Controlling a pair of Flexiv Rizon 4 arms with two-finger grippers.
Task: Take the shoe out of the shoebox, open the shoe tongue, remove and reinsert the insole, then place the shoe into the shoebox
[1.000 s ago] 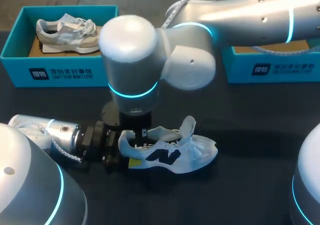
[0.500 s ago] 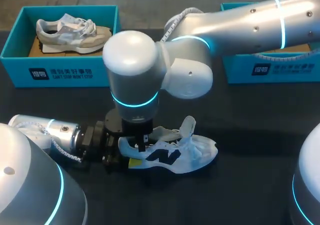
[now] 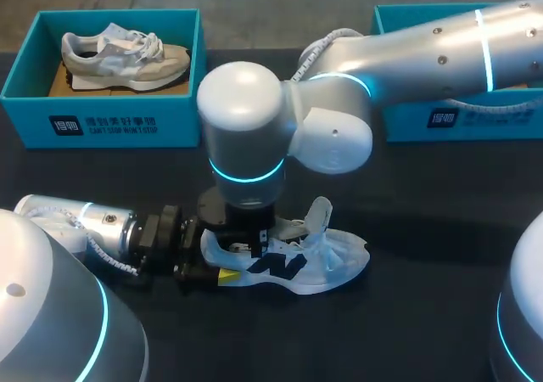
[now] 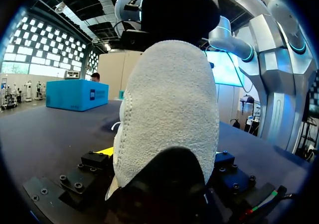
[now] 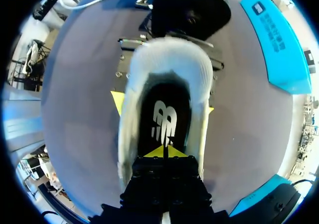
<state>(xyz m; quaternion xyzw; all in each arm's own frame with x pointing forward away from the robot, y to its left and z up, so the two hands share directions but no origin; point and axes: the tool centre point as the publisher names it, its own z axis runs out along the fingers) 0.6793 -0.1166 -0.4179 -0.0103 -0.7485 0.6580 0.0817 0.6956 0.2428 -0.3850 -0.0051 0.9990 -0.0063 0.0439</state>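
Robotics lab, bench-type test setup. What shows it: 2 silver machine arms w/ glowing cyan rings at the joints, the left arm [image 3: 81, 229] and the right arm [image 3: 424, 47], both working at 1 plain dark table [image 3: 424, 229]. A ribbed cable [image 3: 316, 49] runs along the right arm, and bare bolts [image 4: 75, 185] show on the left arm's end plate, i.e. working hardware. The table carries staged props: an open teal shoebox [image 3: 102, 126] w/ a grey shoe [image 3: 119, 55] in it at the far left, a 2nd teal shoebox [image 3: 462, 117] at the far right, partly behind the right arm, and a white shoe [image 3: 318, 261] near the middle, w/ both arms' ends at it.
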